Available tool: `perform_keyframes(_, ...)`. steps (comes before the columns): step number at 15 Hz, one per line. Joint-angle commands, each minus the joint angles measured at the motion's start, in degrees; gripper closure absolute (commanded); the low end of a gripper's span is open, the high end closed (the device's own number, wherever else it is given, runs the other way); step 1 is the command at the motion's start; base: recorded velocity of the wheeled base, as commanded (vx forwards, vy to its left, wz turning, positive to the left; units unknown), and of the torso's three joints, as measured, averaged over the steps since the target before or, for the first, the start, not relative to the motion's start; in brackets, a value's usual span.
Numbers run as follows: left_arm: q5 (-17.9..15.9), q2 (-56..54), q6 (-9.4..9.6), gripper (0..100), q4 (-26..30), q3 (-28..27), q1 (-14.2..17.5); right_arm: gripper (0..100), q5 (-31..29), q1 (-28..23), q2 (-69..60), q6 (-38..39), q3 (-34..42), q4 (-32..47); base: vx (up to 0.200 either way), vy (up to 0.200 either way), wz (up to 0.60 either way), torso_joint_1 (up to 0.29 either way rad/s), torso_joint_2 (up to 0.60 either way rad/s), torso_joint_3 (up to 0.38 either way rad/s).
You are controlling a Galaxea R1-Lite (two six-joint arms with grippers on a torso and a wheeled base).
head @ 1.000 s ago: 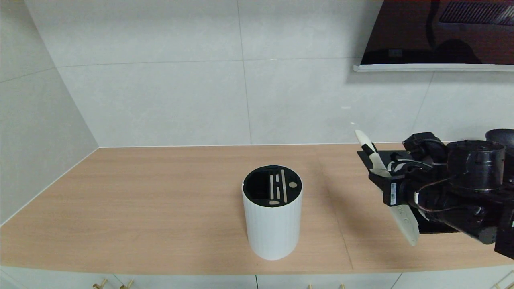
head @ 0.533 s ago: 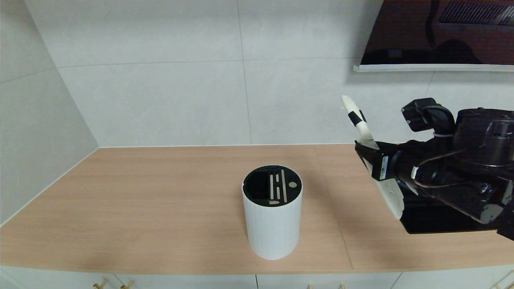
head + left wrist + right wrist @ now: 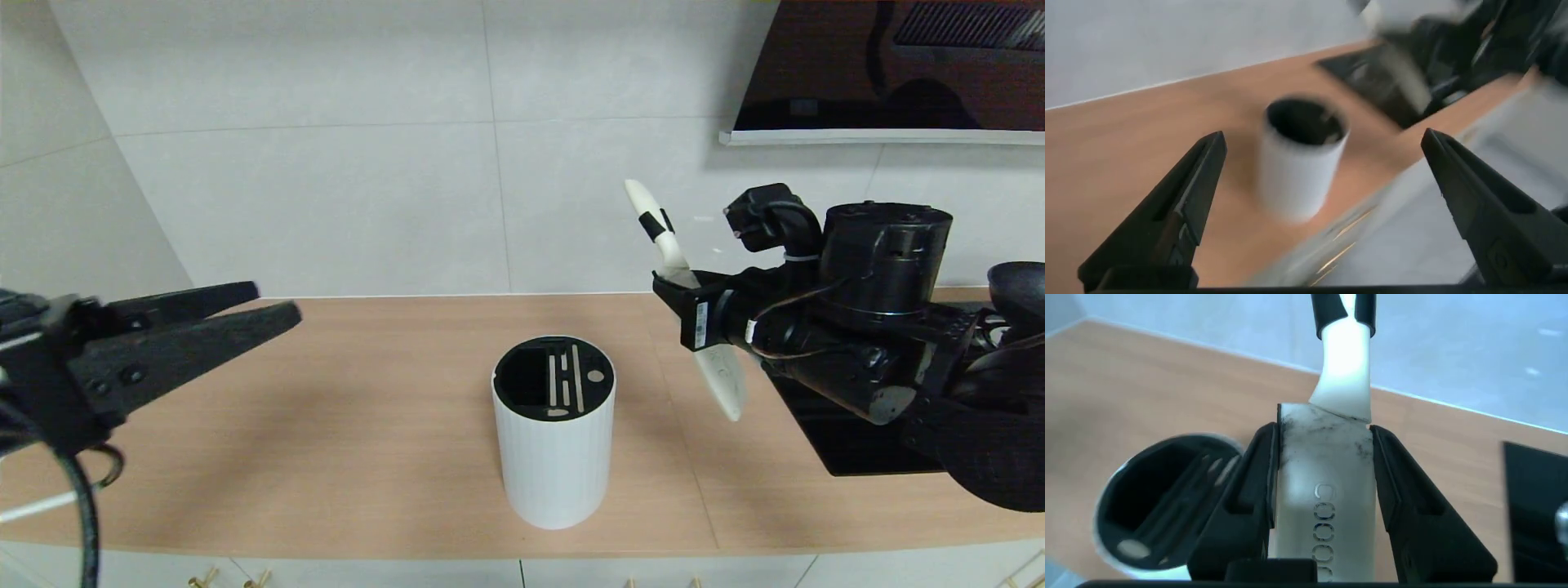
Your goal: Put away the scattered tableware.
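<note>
My right gripper (image 3: 695,325) is clamped on the white knife (image 3: 725,384), blade pointing down below it and handle up. The slotted holder (image 3: 553,457) stands on the worktop (image 3: 326,433), below that gripper and to its left. I judge this the carry step; next I must bring my two grippers together and pass the knife to the left one. My left gripper (image 3: 276,300) hangs spread and empty.

Light wood tabletop (image 3: 326,425), long and bare-grained. Standing upright near the front edge, about mid-width: 1 white ribbed cylindrical holder (image 3: 555,457), black slotted top facing up. Lying flat at the right end: 1 black panel (image 3: 849,449).
</note>
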Motion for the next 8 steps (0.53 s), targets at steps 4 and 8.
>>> perform_keyframes(4, 3.8, 18.9, -23.75, 0, -23.0, 1.0, -10.7, 100, -4.1, 7.1, -1.1, 0.2, 2.2, -1.8, 0.000, 0.000, 0.00, 0.000, 0.00, 0.000)
perform_keyframes(8, 11.2, 28.2, -28.41, 0, -28.3, -2.8, -16.9, 100, -4.4, 10.2, -1.1, 0.3, 2.9, -2.3, 0.000, 0.000, 0.00, 0.000, 0.00, 0.000)
